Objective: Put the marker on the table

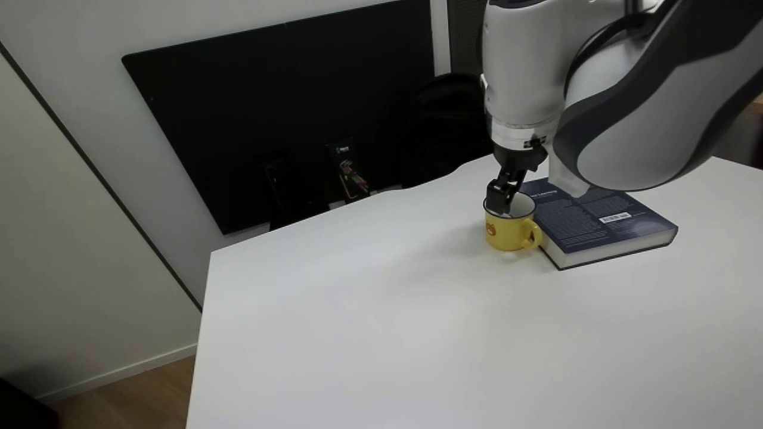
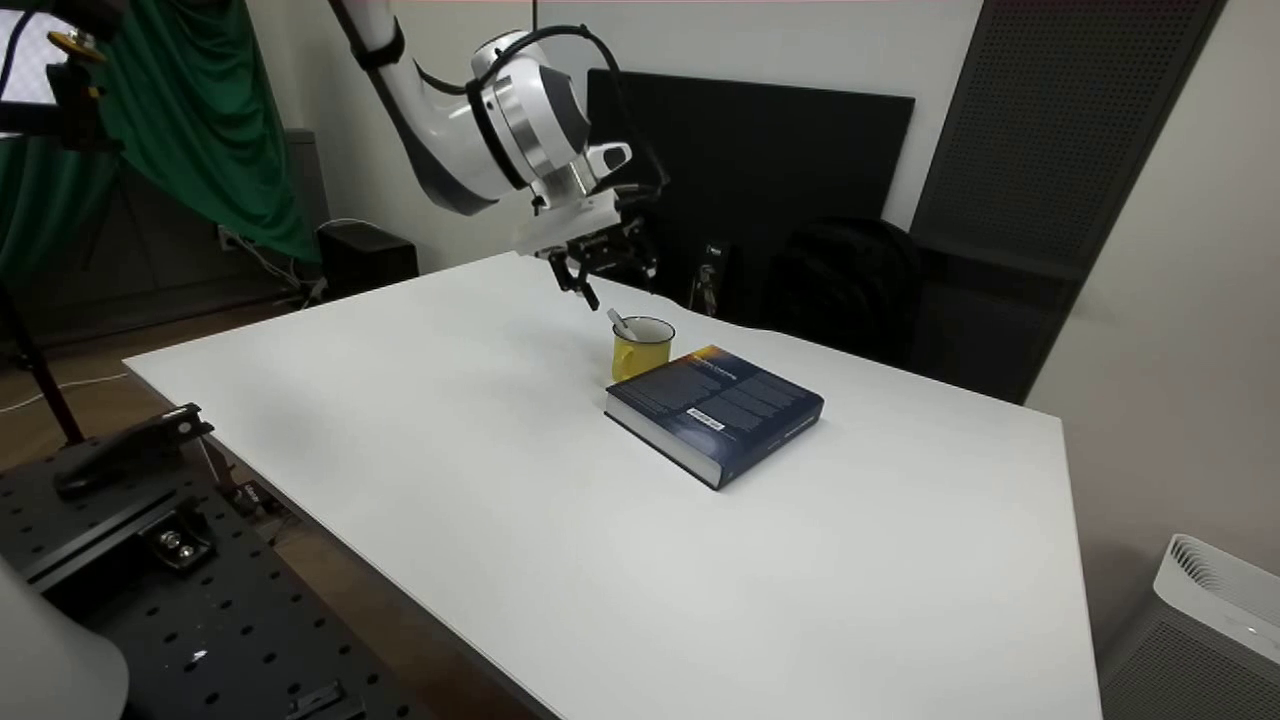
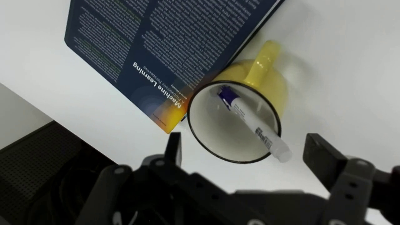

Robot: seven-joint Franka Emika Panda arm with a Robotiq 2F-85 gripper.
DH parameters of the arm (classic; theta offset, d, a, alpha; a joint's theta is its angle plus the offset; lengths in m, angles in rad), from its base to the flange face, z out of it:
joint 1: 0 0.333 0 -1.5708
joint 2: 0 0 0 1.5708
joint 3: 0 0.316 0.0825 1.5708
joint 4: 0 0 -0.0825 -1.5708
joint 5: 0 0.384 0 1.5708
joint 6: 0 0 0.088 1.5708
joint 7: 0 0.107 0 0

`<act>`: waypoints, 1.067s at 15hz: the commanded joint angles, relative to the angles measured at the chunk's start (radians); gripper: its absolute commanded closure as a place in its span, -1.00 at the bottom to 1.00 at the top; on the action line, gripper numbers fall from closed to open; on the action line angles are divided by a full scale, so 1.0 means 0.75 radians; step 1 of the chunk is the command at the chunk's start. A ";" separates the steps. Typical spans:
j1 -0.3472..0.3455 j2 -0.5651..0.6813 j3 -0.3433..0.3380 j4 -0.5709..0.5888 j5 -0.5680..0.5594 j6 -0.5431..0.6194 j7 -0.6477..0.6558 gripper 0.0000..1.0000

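One marker (image 3: 256, 123), one mug (image 1: 508, 235), one book (image 2: 715, 412)

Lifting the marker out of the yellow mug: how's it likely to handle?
The marker should be stiff and light, being slim and straight. It looks round and smooth, so may twist in a loose grip, though the uneven shape of its purple cap could limit rolling. It leans over the rim of the mug, so a sideways pull might drag the mug.

The book (image 3: 157, 51) reads "Machine Learning" ("A Probabilistic Perspective").
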 commanded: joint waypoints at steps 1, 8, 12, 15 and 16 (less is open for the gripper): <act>0.076 0.118 -0.088 0.100 -0.021 0.000 0.114 -1.00; 0.086 0.197 -0.090 0.179 0.016 -0.025 0.111 -1.00; 0.075 0.237 -0.078 0.227 0.027 -0.045 0.107 -1.00; 0.067 0.256 -0.067 0.259 0.035 -0.067 0.105 -0.81; 0.066 0.262 -0.064 0.268 0.037 -0.073 0.105 -0.46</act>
